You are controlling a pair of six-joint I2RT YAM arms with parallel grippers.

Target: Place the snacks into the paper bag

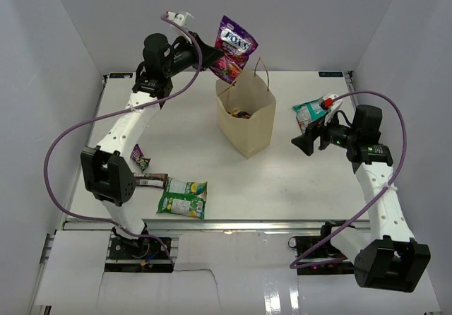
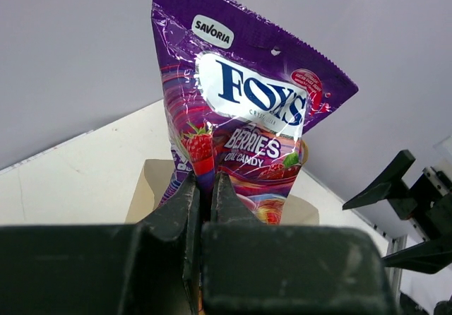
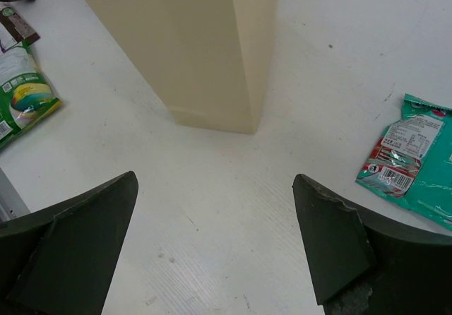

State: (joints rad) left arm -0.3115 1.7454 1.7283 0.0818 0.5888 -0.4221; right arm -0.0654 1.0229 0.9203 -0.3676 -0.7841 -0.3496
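Observation:
The tan paper bag [image 1: 246,117] stands upright mid-table, with something dark inside its open mouth. My left gripper [image 1: 209,52] is shut on a purple-pink candy pouch [image 1: 232,48] and holds it in the air above the bag's far left rim. In the left wrist view the pouch [image 2: 244,110] is pinched at its lower edge between the fingers [image 2: 185,202], over the bag's mouth [image 2: 148,181]. My right gripper [image 1: 305,143] is open and empty to the right of the bag [image 3: 191,46]. A teal-white packet [image 1: 308,111] lies just behind it, also in the right wrist view [image 3: 413,159].
A green packet [image 1: 183,197], a small brown bar [image 1: 150,181] and a small dark packet [image 1: 140,159] lie near the front left. The green packet also shows in the right wrist view [image 3: 21,96]. White walls enclose the table on three sides.

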